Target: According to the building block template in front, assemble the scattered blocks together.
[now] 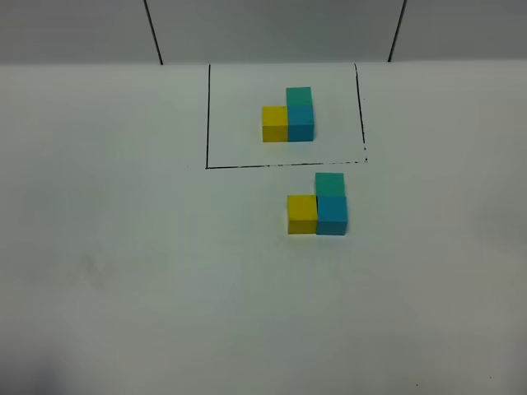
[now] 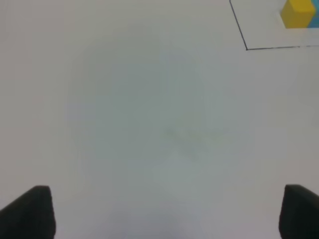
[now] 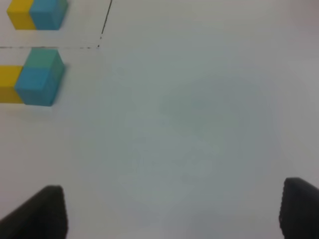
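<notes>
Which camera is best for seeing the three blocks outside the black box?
The exterior high view: it shows the assembled blocks whole, yellow, blue and green together, below the black frame. The right wrist view catches them at the picture's edge, the yellow cut off. The left wrist view shows none of them.

I see the building block template [image 1: 289, 118], a yellow, blue and teal L, inside its black frame. Just before it, the scattered blocks [image 1: 318, 206] sit joined in a matching L.

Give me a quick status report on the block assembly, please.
Both tools open, empty. Scattered blocks joined in an L outside the frame, matching the template. Nothing in the way.
</notes>
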Tool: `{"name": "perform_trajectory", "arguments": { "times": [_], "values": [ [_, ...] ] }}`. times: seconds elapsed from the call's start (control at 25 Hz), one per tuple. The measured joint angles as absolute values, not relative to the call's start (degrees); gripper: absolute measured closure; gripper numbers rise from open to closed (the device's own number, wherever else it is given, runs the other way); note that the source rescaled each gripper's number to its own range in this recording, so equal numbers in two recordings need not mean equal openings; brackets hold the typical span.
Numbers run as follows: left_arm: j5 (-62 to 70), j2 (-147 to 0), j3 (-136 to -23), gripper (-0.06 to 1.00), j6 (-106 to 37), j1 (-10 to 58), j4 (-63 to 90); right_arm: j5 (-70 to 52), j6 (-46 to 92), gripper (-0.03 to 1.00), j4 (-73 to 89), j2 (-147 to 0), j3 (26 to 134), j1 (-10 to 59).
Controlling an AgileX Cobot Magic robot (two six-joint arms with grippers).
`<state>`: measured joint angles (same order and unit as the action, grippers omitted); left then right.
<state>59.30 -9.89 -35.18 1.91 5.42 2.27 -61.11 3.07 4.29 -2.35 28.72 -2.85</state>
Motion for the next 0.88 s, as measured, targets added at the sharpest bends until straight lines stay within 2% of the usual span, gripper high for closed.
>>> {"name": "perform_trajectory", "arguments": {
  "times": [0.28,0.6,0.88],
  "values": [
    [59.2,-0.5,-30.0,0.03,-2.2,5.4,4.7,-61.1,3.0,0.24,4.3,-2.3,28.7,-2.9],
    [60.8,0.3,-29.0,0.10,-2.5,5.4,4.7,-61.1,3.0,0.24,4.3,-2.3,28.7,-2.9],
    [60.8,0.3,-29.0,0.24,-2.5,5.4,4.7,-61.1,3.0,0.24,4.3,-2.3,28.7,-2.9]
  ]
}}
